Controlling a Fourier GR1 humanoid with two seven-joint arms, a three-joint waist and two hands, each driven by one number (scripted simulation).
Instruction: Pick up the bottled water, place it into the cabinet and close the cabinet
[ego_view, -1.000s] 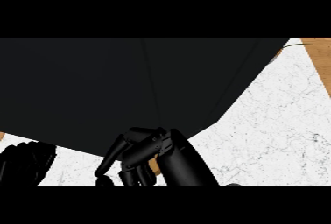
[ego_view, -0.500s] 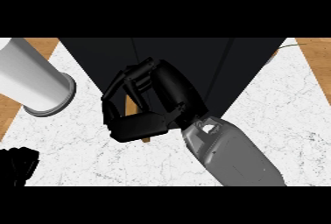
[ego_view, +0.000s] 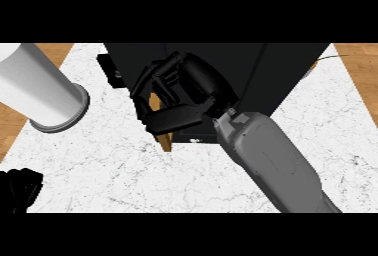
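Black right hand (ego_view: 177, 95) is curled up against the dark cabinet (ego_view: 288, 70), probably shoving its door; bottled water isn't visible, maybe already inside; left hand (ego_view: 18, 190) rests low on the marble tabletop (ego_view: 111, 170), can't tell its fingers.

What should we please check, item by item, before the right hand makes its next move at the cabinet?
1. Right hand at the cabinet: ok, it shows over the dark cabinet front.
2. Right fingers curled: ok, but what they hold is hidden; bottled water cannot be seen.
3. Bottle inside the cabinet: cannot tell.
4. Cabinet door closed: cannot tell; a thin wooden edge shows below the hand.
5. White cylinder clear of the arm: ok, it stands apart at the left.
6. Left hand out of the way: ok, low at the left edge.
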